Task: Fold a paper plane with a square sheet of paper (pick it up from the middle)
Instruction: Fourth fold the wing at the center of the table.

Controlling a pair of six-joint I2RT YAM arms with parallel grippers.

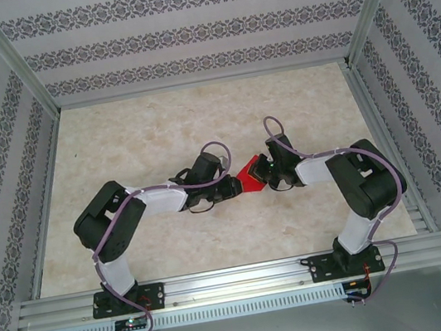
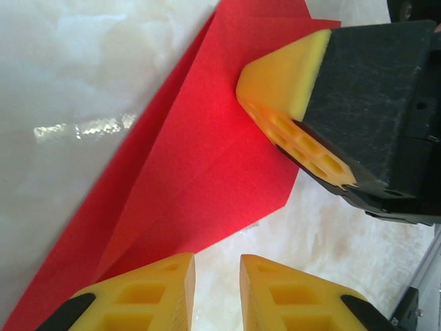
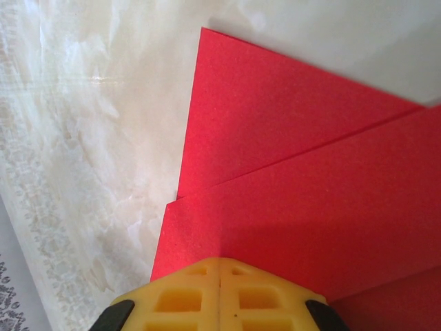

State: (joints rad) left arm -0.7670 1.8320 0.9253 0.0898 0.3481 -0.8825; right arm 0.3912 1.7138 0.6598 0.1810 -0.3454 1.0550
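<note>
The paper [image 1: 250, 179] lies flat in the middle of the table [image 1: 155, 125], partly folded, between my 2 grippers; the right gripper [image 3: 219, 272] has its jaws squeezed together and pushes down on the paper, I think so it cannot slide; the left gripper [image 2: 217, 269] waits at the paper's edge, jaws a little apart and holding nothing, maybe ready to lift a flap; the table is pale and shiny like marble; patterned walls [image 1: 183, 33] stand around it.
</note>
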